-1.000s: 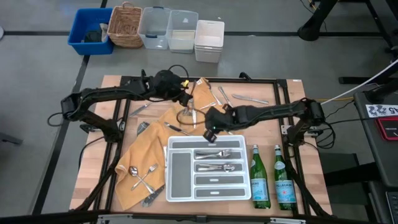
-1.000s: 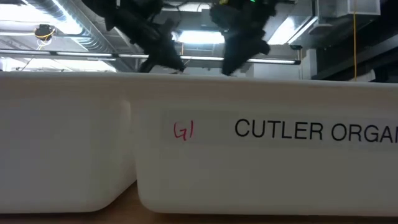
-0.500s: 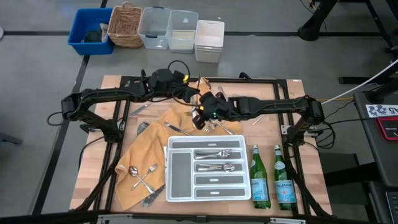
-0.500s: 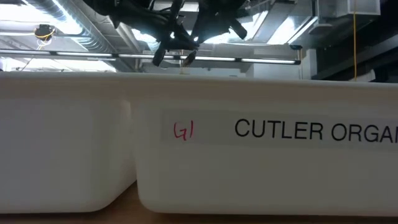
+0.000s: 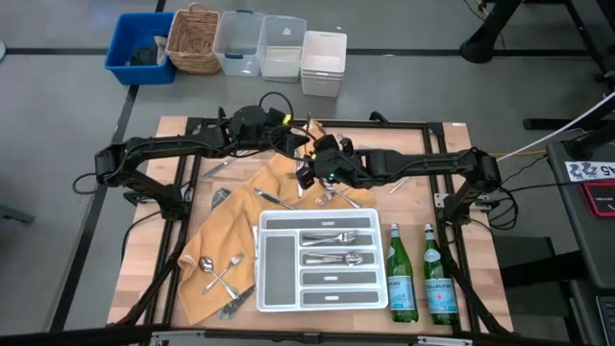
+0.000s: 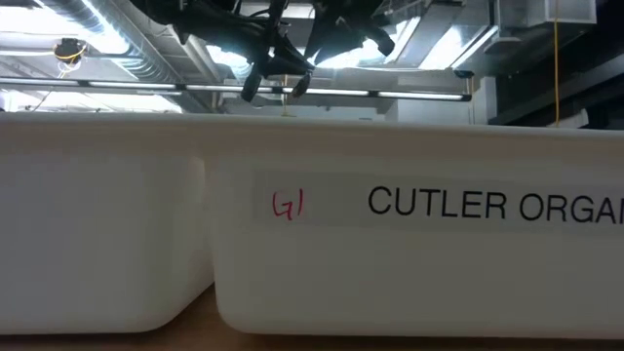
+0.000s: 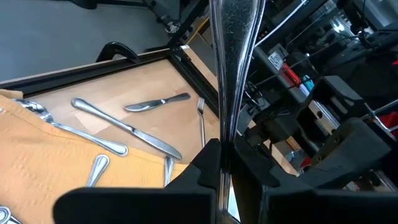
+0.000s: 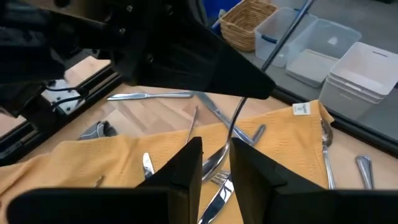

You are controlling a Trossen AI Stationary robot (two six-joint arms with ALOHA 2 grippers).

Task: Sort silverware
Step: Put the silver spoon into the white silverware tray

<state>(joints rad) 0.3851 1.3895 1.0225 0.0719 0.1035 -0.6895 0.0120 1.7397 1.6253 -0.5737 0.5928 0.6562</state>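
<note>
Both hands meet at upper centre of high frame over wooden table (image 5: 423,183): left hand (image 5: 300,154) clenched on slim shiny silver handle (image 7: 233,74), upright between its dark fingers; utensil's head cut off, type can't tell. Right hand (image 5: 309,175) fingers sit narrowly parted round a thin curved silver piece (image 8: 231,138); grasping or not, can't tell. Rest of silverware scattered on table and crumpled mustard cloth (image 5: 226,240); white 6-slot tray (image 5: 264,288) holds silverware in 2 slots, count unclear; 2 green glass bottles (image 5: 402,279) to its right.

Shiny silverware (image 5: 338,236) lies scattered on cloth, table, and tray.
</note>
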